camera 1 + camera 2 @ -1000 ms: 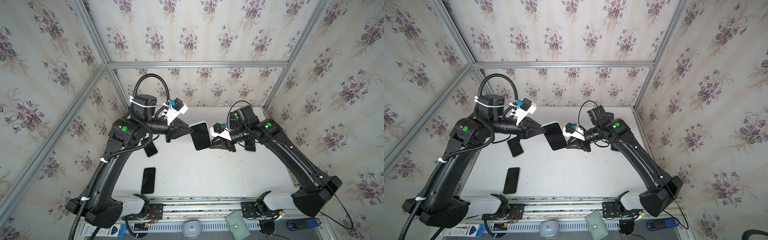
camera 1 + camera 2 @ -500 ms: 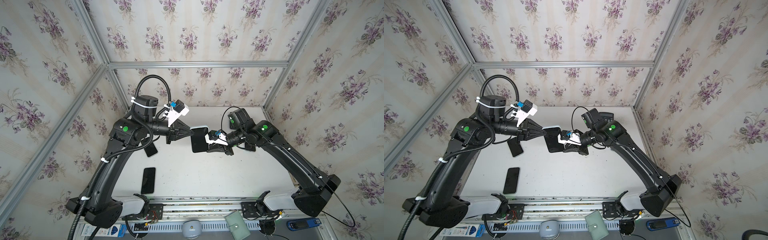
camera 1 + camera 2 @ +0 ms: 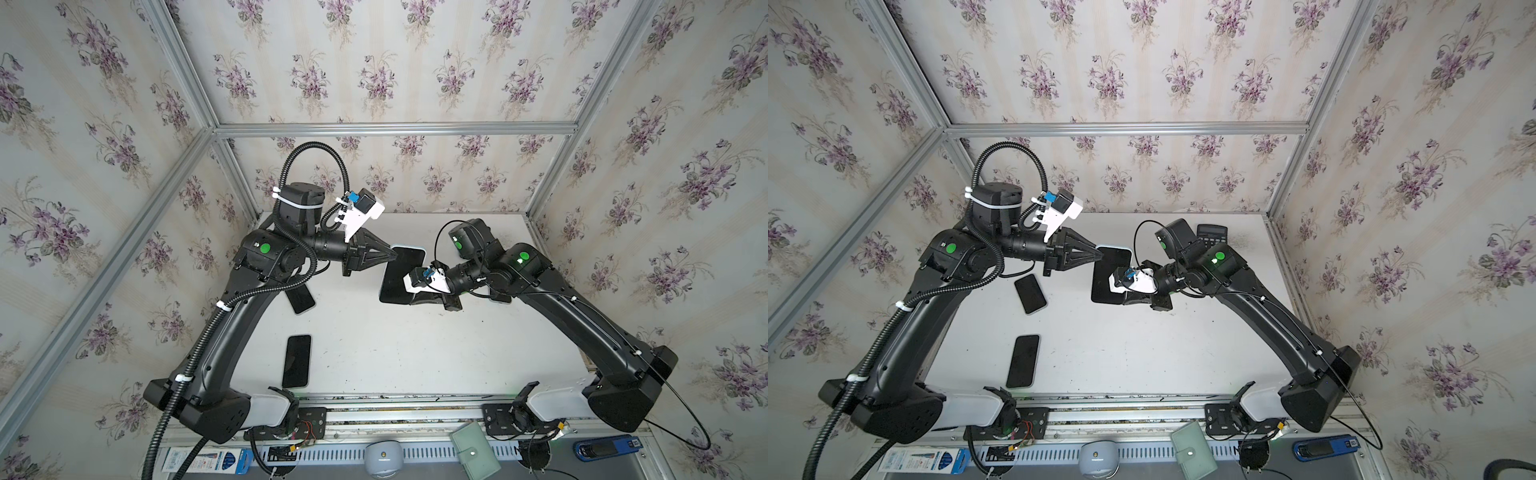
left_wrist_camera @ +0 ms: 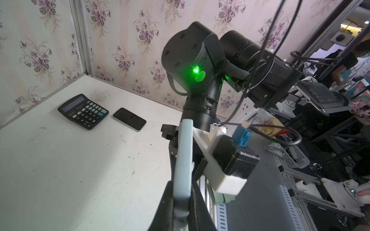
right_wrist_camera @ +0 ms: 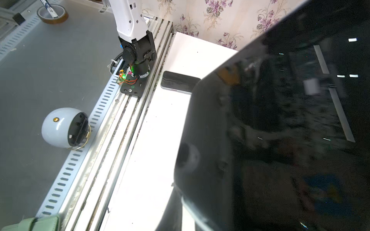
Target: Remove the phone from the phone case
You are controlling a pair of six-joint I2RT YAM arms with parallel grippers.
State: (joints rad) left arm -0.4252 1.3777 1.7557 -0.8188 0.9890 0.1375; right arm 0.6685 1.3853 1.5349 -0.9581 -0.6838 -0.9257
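The phone (image 3: 397,276) (image 3: 1108,272), black screen up and tilted, hangs in the air over the table's middle in its light-blue phone case (image 4: 183,160). My left gripper (image 3: 392,258) (image 3: 1098,254) (image 4: 181,200) is shut on the case's far upper edge. My right gripper (image 3: 415,297) (image 3: 1127,298) (image 5: 186,202) is shut on the phone's lower near edge. In the right wrist view the dark screen (image 5: 280,130) fills most of the picture, and a pale strip of case shows along the screen's edge.
Two other phones (image 3: 297,360) (image 3: 301,297) lie on the white table (image 3: 415,357) at the left. A calculator (image 3: 1212,235) (image 4: 83,111) and one more phone (image 4: 129,119) sit at the back right. A green wallet (image 3: 475,451) and a white dome (image 3: 381,457) lie on the front rail.
My right gripper has moved left from beside the phone onto its lower edge and has shut there. The left gripper has kept its hold, and the phone has turned, its upper edge going right and its lower edge left.
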